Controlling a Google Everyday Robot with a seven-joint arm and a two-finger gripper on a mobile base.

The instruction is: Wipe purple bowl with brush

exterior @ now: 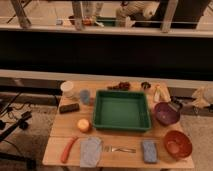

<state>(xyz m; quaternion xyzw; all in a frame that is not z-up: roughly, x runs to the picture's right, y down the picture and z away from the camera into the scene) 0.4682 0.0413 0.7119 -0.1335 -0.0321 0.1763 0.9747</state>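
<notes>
Everything here is placed against the green rectangular plastic tray [121, 110], which sits mid-table on the light wooden table [60, 131].

Far left of the tray, off the table, dark cables and a black stand leg [15, 125] lie on the pale floor. Behind the table run a pale ledge and a broad dark wall band [100, 52], with grey railing posts [77, 14] above it.

At the tray's far-left corner stands a white round cup [66, 89], and just beside the tray a small blue-grey cup [85, 96]. Below the white cup lies a dark rectangular block [69, 107]. Near the tray's front-left corner sits a round orange fruit [83, 125]. In front of that lies a long orange-red carrot-like piece [68, 149], then a grey-blue folded cloth [90, 151].

Straight in front of the tray lies a metal fork [120, 149]. Behind the tray is a small cluster of dark bits [120, 86].

In front of its right corner lies a blue sponge [148, 151].

Right of the tray, close to its wall, sits the glossy purple bowl [165, 115]. The dark gripper hovers over the bowl's far-right rim. In front of it is a larger orange-red bowl [177, 144].

Furthest right, past the table edge, hangs the gripper's pale arm [202, 96]. The gripper is closed, but I cannot tell whether it grips anything.
</notes>
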